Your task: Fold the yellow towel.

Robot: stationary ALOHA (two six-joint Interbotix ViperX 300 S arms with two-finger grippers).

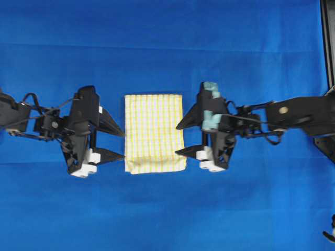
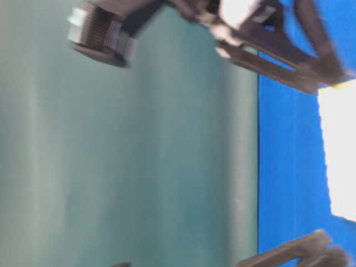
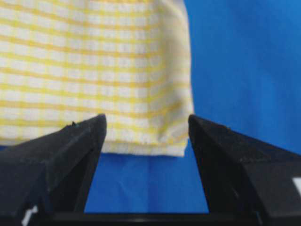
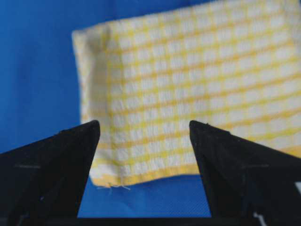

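**Folded yellow towel on blue bench, both grippers standing off**

Overhead exterior view. We list one yellow towel, folded to an upright rectangle and lying flat near the middle of the blue tablecloth that covers the bench. Its lower edge looks slightly puffed and uneven. On its left we list the left gripper, jaws apart, the fingertips just beside the towel's left edge; we cannot tell whether the lower tip touches the cloth. On its right, the right gripper, jaws likewise apart, tips just beside the right edge. Neither holds anything. Part of the right arm shows at the far right margin.

Table-level exterior view. Blurred. We note a grey-green wall panel filling the left, the tablecloth to the right, and a pale overexposed patch of the towel at the right border. Dark gripper parts cross the top and the bottom right; which arm each belongs to we cannot tell.

Left wrist-mounted view. We see the towel ahead of the left gripper, a corner and hemmed edge lying between the two separated black fingers, with tablecloth beyond.

Right wrist-mounted view. The towel lies ahead of the right gripper, jaws apart and empty; loose threads show at the near hem.
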